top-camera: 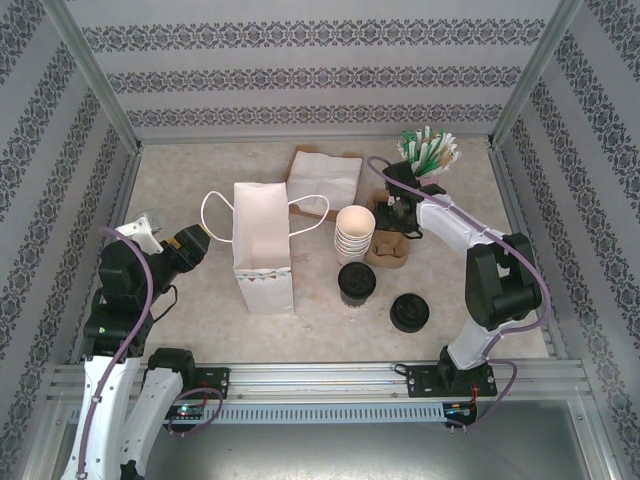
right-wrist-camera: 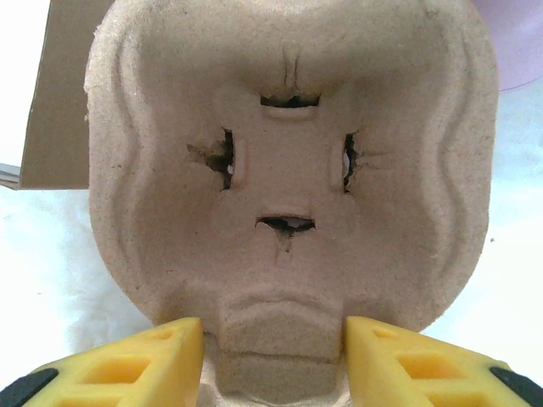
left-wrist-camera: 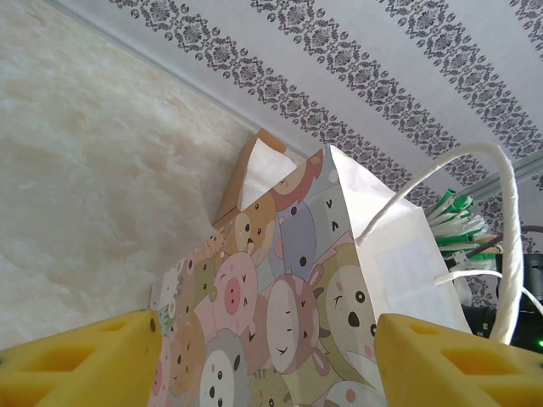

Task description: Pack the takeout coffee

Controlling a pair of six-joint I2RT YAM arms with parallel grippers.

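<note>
While the right end effector (right-wrist-camera: 276, 356) straddles the pulp carrier (right-wrist-camera: 288, 170) tab, grip unclear, close squarely; left end effector (left-wrist-camera: 271, 348) spread.

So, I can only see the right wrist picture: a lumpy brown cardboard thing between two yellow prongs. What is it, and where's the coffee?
Observer: From above, it's a pulp cup carrier lying on the table, beside a stack of lidless cups.
Visitor: And the coffee?
Observer: The takeout coffee, a cup with a black lid, stands on the near side of that stack, outside the carrier.
Visitor: Where would it get packed?
Observer: A paper bag stands upright and open, left of the cups, with the left arm's fingers spread open facing its cartoon-animal side.
</note>
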